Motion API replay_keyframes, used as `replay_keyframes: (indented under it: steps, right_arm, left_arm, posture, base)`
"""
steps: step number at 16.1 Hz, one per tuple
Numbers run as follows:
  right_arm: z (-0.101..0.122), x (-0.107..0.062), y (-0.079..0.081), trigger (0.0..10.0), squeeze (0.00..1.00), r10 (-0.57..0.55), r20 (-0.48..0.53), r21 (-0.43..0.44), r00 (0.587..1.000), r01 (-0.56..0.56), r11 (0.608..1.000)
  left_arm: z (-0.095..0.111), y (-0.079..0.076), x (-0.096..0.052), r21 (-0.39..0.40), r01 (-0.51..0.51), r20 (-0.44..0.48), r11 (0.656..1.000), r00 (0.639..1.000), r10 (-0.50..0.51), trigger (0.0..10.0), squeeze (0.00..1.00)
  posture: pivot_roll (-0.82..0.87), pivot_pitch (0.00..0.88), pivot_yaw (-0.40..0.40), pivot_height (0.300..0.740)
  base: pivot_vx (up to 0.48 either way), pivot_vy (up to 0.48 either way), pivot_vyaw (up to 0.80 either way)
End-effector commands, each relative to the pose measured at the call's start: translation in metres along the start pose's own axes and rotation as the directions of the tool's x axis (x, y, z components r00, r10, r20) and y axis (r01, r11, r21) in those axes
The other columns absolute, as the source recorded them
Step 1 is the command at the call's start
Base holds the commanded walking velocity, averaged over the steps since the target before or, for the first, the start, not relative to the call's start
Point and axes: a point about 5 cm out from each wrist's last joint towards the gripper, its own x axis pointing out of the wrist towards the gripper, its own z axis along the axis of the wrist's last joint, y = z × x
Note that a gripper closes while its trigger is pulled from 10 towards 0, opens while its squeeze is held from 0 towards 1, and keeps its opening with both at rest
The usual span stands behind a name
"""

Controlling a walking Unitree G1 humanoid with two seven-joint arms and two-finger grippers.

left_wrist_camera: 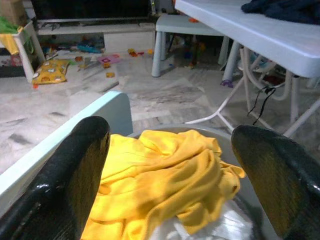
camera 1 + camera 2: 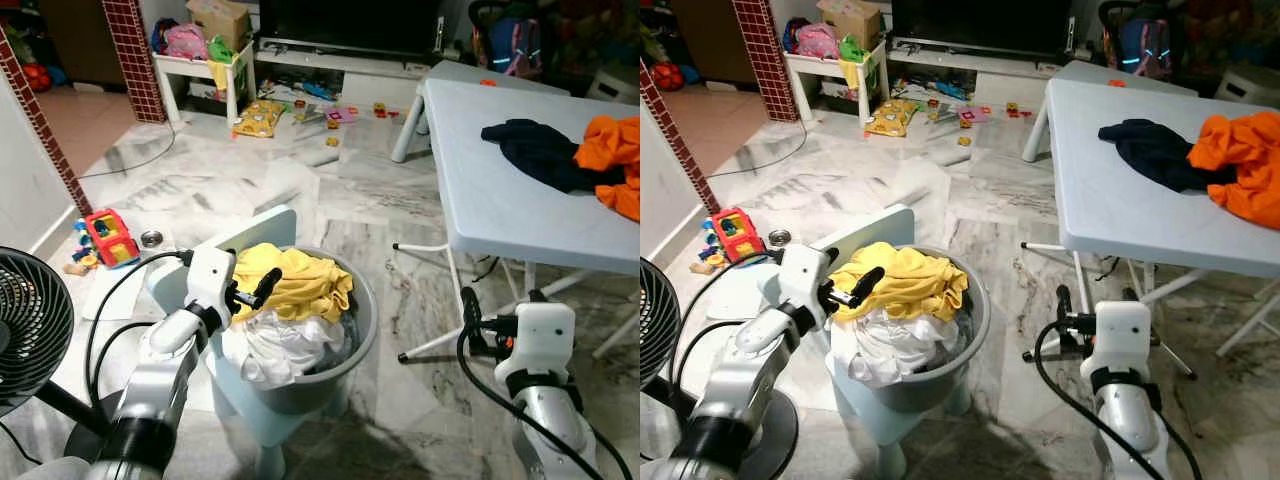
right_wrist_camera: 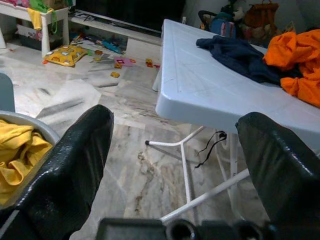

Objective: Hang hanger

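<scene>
Hovering beside the grey basket, your left tool gaped empty; no hanger seen, search first.

left gripper over yellow garment | grey basket | white table

Basket (clothes inside) left of table

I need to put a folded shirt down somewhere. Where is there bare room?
The near and middle part of the white table is bare, left of the navy garment and orange garment. The grey basket is piled full of yellow and white laundry; the floor by the TV shelf is toy-strewn.
</scene>
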Motion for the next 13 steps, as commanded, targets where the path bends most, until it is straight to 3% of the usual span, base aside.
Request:
replay_keyframes:
  steps: [1, 2, 6, 13]
  right_arm:
    - [0.003, 0.002, -0.004, 10.0, 0.00, -0.006, 0.014, 0.008, 1.000, 0.006, 1.000]
    - [0.003, 0.004, -0.003, 10.0, 0.00, -0.006, 0.015, 0.015, 1.000, 0.005, 1.000]
    - [0.006, 0.006, 0.003, 10.0, 0.00, 0.015, 0.023, 0.017, 1.000, -0.016, 1.000]
    - [0.001, -0.001, 0.005, 10.0, 0.00, 0.007, 0.003, 0.028, 1.000, -0.008, 1.000]
  left_arm:
    - [0.003, -0.007, -0.002, -0.001, 0.022, 0.007, 1.000, 1.000, -0.022, 10.0, 0.00]
    - [0.000, -0.013, -0.008, -0.013, 0.015, 0.014, 1.000, 1.000, -0.015, 10.0, 0.00]
    - [0.000, -0.014, -0.016, -0.065, -0.078, 0.003, 0.995, 0.997, 0.078, 10.0, 0.00]
    - [0.002, -0.011, -0.022, -0.083, -0.144, -0.013, 0.986, 0.990, 0.144, 10.0, 0.00]
  posture:
    - [0.16, 0.000, -0.122, 0.740]
    - [0.17, 0.000, -0.128, 0.740]
    - [0.18, 0.000, -0.146, 0.740]
    - [0.18, 0.000, -0.155, 0.740]
  base:
    - [0.000, 0.000, 0.00]
    - [0.000, 0.000, 0.00]
    - [0.128, 0.000, 0.00]
    - [0.275, -0.306, 0.00]
